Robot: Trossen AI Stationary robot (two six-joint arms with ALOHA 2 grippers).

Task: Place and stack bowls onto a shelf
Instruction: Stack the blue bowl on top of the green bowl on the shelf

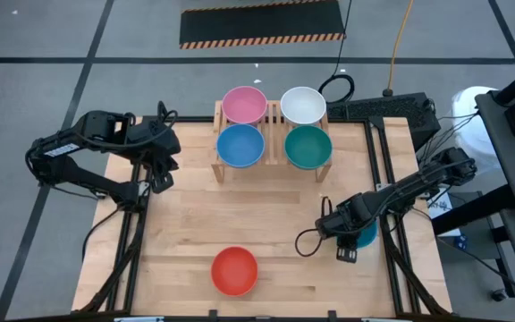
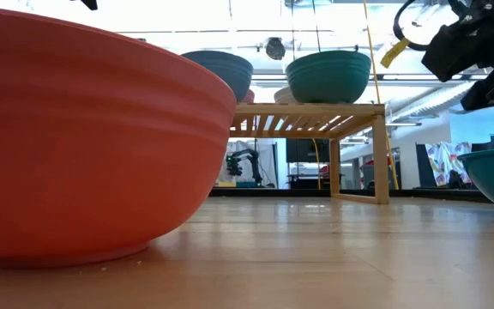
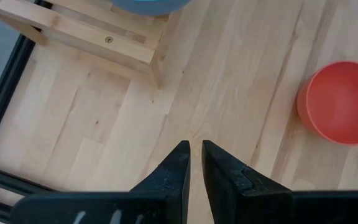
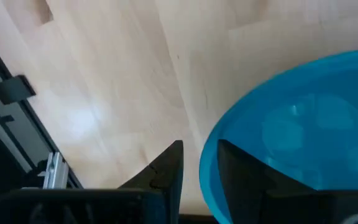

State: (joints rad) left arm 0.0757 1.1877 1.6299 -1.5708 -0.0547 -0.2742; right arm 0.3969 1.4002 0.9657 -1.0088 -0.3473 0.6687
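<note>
The light-wood shelf [image 1: 274, 170] stands at the table's far middle. On its slats sit the pink bowl [image 1: 243, 105], white bowl [image 1: 303, 105], blue bowl [image 1: 240, 146] and green bowl [image 1: 308, 147]. The red bowl [image 1: 235, 270] rests on its base near the table's near edge and fills the low view's left [image 2: 84, 146]. The teal-blue bowl [image 1: 365, 236] is by the table's right edge, under my right gripper [image 1: 347, 247]. My left gripper [image 1: 161, 172] hangs shut over bare table, left of the shelf. My right gripper is part open at the teal-blue bowl's rim [image 4: 207, 163], not yet holding it, on the side toward the table's middle. One finger [image 4: 169, 165] is outside the wall and the other [image 4: 235, 168] inside. The fingers come from above, slanting. The bowl's base is on the table.
The left wrist view shows a shelf leg [image 3: 154, 62] and the red bowl [image 3: 340, 102] with open wood between them. Black frame rails [image 1: 390, 179] run along the table's left and right sides. Cables lie by the far right corner.
</note>
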